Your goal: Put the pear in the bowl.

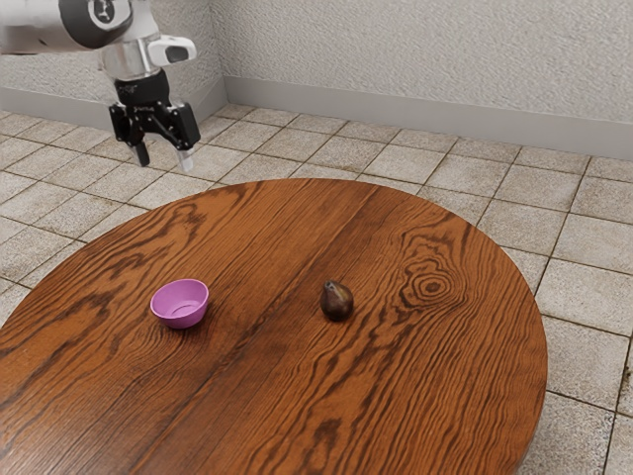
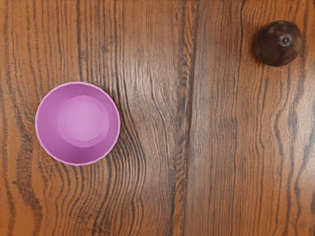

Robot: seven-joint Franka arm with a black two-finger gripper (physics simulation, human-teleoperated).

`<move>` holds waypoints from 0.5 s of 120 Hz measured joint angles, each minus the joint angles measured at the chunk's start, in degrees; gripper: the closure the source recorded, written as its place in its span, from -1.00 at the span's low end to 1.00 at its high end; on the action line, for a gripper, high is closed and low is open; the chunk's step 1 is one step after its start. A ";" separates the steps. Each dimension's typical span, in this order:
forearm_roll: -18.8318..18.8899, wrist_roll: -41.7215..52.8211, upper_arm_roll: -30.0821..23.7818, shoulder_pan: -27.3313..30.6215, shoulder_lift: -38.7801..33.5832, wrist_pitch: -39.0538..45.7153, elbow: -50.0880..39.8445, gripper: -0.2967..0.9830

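My black gripper (image 1: pixel 164 163) hangs high at the exterior view's upper left, well above the table, with its two fingers spread apart and nothing between them. A dark brown pear (image 1: pixel 337 302) stands upright on the wooden table, stem up. The pink bowl (image 1: pixel 180 305) sits on the same tabletop, toward the exterior view's left from the pear, with a wide gap between them. From above, in the wrist view, the bowl (image 2: pixel 82 123) has a bare inside, and the pear (image 2: pixel 278 43) lies apart from it.
The round wooden table (image 1: pixel 425 396) has a curved far edge (image 1: pixel 307 180). Beyond it are a tiled floor (image 1: pixel 593 297) and a pale wall (image 1: pixel 415 59).
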 joint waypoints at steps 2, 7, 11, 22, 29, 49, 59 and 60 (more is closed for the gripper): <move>0.05 -0.02 0.00 0.00 0.02 0.17 -0.08 -0.51; 0.16 -0.07 0.00 0.01 0.05 0.54 -0.25 -0.51; 0.22 -0.12 0.04 -0.07 0.03 0.80 -0.44 -0.51; 0.33 -0.41 0.09 -1.39 -1.09 2.58 -5.48 -0.51; 0.36 -1.00 0.10 -2.95 -1.53 3.95 -8.83 -0.51; 0.41 -3.58 0.10 -10.07 1.57 9.72 -12.37 -0.51; 0.36 -5.01 0.09 -13.26 4.67 13.74 -12.26 -0.51; 0.34 -5.14 0.09 -13.54 4.98 14.19 -12.24 -0.51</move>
